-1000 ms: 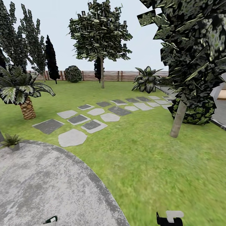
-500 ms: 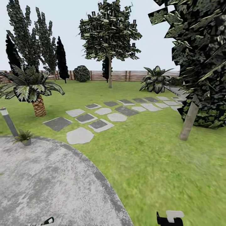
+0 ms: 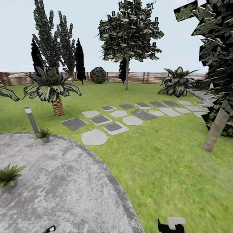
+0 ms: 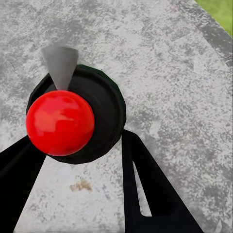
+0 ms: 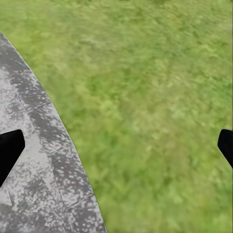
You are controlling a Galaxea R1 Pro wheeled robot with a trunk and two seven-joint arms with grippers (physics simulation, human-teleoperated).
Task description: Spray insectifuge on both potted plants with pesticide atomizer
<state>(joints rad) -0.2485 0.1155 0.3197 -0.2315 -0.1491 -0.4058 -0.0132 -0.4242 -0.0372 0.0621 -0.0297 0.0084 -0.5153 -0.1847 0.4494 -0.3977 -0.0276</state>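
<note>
Pickup is judged done: in the left wrist view the pesticide atomizer (image 4: 80, 114) is pinched between the black fingers (image 4: 145, 187) of the left gripper (image 4: 77, 160), seen from above as a dark round body with a red ball top and a grey nozzle, over the paved patio (image 4: 165, 63). Spraying is judged not yet begun. Two potted plants are seen on the patio in the head view, one near a bollard lamp (image 3: 32, 119) at the far edge (image 3: 43, 134), one nearer (image 3: 9, 176); both well apart from the robot. The right gripper (image 5: 116, 145) is spread, nothing held, over lawn (image 5: 160, 97). No label or writing can be read.
</note>
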